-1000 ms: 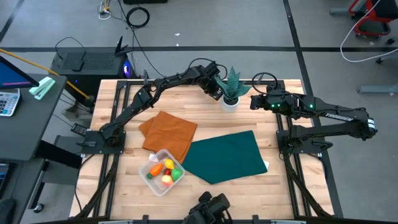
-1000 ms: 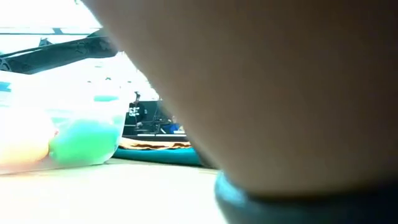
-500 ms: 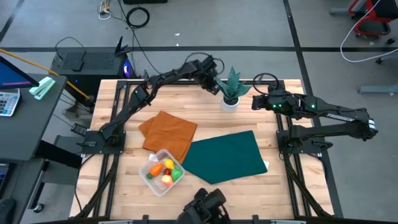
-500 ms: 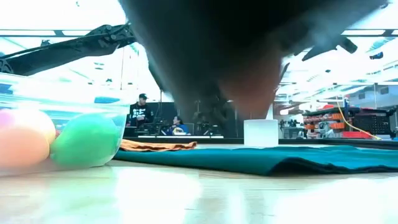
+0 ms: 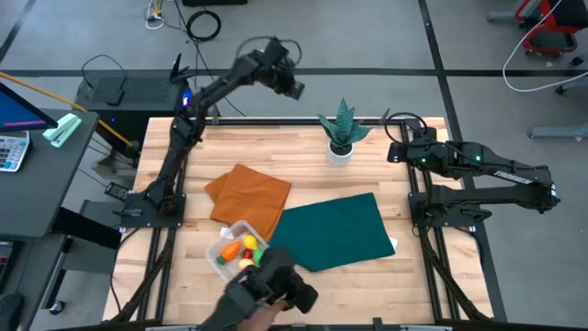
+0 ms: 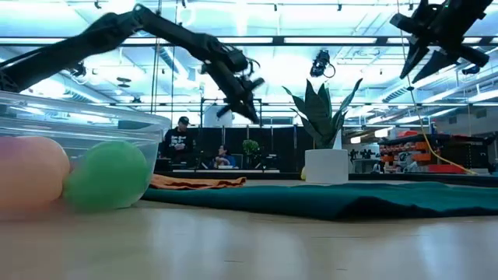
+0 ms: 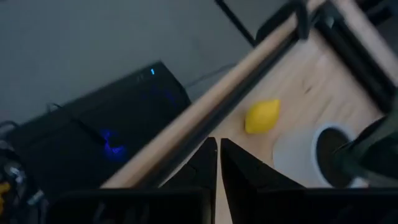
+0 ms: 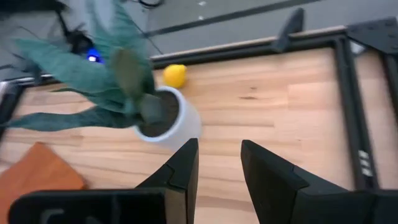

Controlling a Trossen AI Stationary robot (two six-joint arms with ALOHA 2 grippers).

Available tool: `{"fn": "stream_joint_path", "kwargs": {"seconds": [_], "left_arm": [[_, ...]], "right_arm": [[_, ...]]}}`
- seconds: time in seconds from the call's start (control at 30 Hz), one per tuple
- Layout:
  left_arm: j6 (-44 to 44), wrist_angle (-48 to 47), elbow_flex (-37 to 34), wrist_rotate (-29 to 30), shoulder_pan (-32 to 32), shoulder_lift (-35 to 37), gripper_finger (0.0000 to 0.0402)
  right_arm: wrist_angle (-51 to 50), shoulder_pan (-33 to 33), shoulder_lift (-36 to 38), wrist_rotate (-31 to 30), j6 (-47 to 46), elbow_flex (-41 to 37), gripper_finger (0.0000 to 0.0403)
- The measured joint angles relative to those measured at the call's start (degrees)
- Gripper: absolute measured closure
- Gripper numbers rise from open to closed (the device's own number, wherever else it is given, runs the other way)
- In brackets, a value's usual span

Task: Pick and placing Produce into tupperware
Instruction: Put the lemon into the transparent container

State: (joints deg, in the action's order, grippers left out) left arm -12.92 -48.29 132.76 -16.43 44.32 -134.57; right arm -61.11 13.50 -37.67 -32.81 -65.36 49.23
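The clear tupperware [image 5: 231, 253] stands near the table's near edge. It holds several produce pieces: orange, yellow, red and green [image 5: 248, 253]. In the low view a green ball [image 6: 109, 175] and a peach one [image 6: 31, 171] lie inside it. A yellow lemon [image 7: 262, 116] lies on the wood by the far edge, next to the white plant pot [image 8: 171, 124]. It also shows in the right wrist view [image 8: 175, 75]. My left gripper [image 5: 294, 87] is shut and empty, high up beyond the far edge. My right gripper [image 5: 393, 150] is open and empty, to the right of the plant.
A spiky green plant [image 5: 342, 129] in a white pot stands at the far middle. An orange cloth [image 5: 248, 195] and a green cloth [image 5: 333, 230] lie mid-table. A person's hand with a dark thing [image 5: 271, 290] reaches in at the near edge, beside the tub.
My left gripper has risen and drawn back from beside the plant, past the table's far edge. My right gripper has drawn back a little toward the right edge. The person's hand with the dark thing has moved left toward the tub and no longer blocks the low view.
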Motion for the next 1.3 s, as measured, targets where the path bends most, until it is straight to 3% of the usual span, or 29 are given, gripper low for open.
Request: {"fn": "stream_joint_path", "kwargs": {"seconds": [0.4,0.7,0.8,1.07,1.3], "left_arm": [[1.43,-1.77,0.02,-0.17,4.21,11.75,0.0389],[2.67,-2.61,0.02,-0.18,4.43,19.99,0.0386],[3.59,-2.95,0.03,-0.15,4.46,22.45,0.0391],[6.62,-6.95,0.03,1.10,4.65,29.94,0.0381],[9.03,-9.04,0.03,2.93,4.94,36.34,0.0391]], "right_arm": [[-1.73,4.89,-0.66,2.20,0.38,0.00,0.0314],[12.73,15.56,-4.35,17.86,5.89,-5.42,0.0314],[16.59,18.46,-5.99,20.29,6.06,-8.56,0.0314],[32.35,25.06,-9.96,21.43,5.70,-12.09,0.0314],[35.03,33.28,-11.38,19.77,6.53,-12.10,0.0314]]}}
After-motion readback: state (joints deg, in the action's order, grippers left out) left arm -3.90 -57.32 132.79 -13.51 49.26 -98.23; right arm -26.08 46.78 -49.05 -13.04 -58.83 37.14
